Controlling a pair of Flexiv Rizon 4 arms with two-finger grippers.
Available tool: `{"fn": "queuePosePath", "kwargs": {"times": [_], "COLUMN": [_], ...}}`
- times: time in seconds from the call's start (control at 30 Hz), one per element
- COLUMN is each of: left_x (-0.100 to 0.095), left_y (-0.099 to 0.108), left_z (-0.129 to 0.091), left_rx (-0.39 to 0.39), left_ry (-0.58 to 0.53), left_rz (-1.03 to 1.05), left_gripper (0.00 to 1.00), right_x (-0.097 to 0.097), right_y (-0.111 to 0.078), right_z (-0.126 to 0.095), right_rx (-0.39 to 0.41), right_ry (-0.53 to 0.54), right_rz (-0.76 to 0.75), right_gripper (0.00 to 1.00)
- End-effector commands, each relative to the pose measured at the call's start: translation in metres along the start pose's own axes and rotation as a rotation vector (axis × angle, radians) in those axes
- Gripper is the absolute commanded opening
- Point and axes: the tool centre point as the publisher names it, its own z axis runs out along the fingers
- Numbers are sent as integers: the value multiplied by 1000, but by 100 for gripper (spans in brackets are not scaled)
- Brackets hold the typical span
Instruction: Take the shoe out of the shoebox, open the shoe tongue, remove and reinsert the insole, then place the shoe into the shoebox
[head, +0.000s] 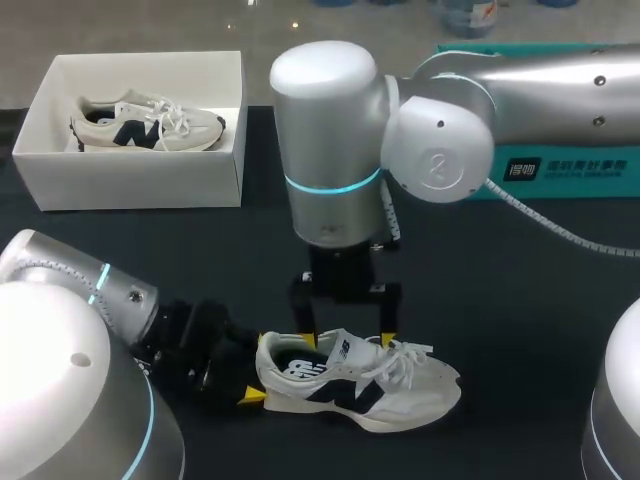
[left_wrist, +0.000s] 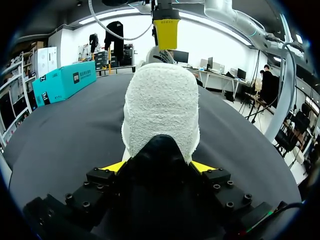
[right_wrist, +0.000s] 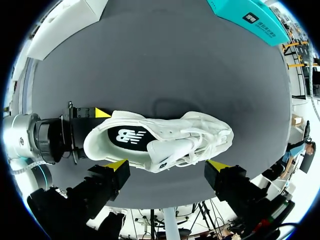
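Head view: a white shoebox (head: 130, 180) with one sneaker (head: 145, 125) inside is seen far left; on the dark counter (head: 520, 300), the left tool (head: 258, 380) is clamped on the shoe (head: 370, 385) heel, the right tool (head: 346, 342) held wide open just above.

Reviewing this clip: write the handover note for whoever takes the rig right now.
Left end effector: shut on the heel of the shoe, which lies on the table.
Right end effector: open, above the shoe's collar.
Shoebox: far left, holding a second shoe.
Done: shoe out; insole lies inside it.
Left: unclear whether insole was cycled; shoe back into shoebox.
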Motion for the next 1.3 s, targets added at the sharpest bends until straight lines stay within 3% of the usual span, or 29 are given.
{"fn": "queuePosePath", "kwargs": {"times": [0.03, 0.27, 0.3, 0.37, 0.43, 0.47, 0.83, 1.3], "left_x": [1, 1, 1, 1, 1, 1, 1, 1], "left_y": [1, 1, 1, 1, 1, 1, 1, 1], "left_z": [5, 5, 5, 5, 5, 5, 5, 5], "left_rx": [-3, -3, -3, -3, -3, -3, -3, -3], "left_ry": [0, 0, 0, 0, 0, 0, 0, 0], "left_rz": [0, 0, 0, 0, 0, 0, 0, 0], "left_gripper": [0, 0, 0, 0, 0, 0, 0, 0], "right_x": [7, 2, 1, -2, -4, -5, -23, -71], "right_y": [-2, -4, -5, -5, -6, -6, -6, -14], "right_z": [11, 21, 22, 24, 25, 25, 20, 2], "right_rx": [-22, -7, -5, -2, -2, -3, -21, -25], "right_ry": [-58, -55, -57, -57, -54, -53, -40, -18], "right_rz": [243, 258, 261, 267, 279, 281, 315, 393], "right_gripper": [100, 100, 94, 40, 4, 0, 0, 0]}}
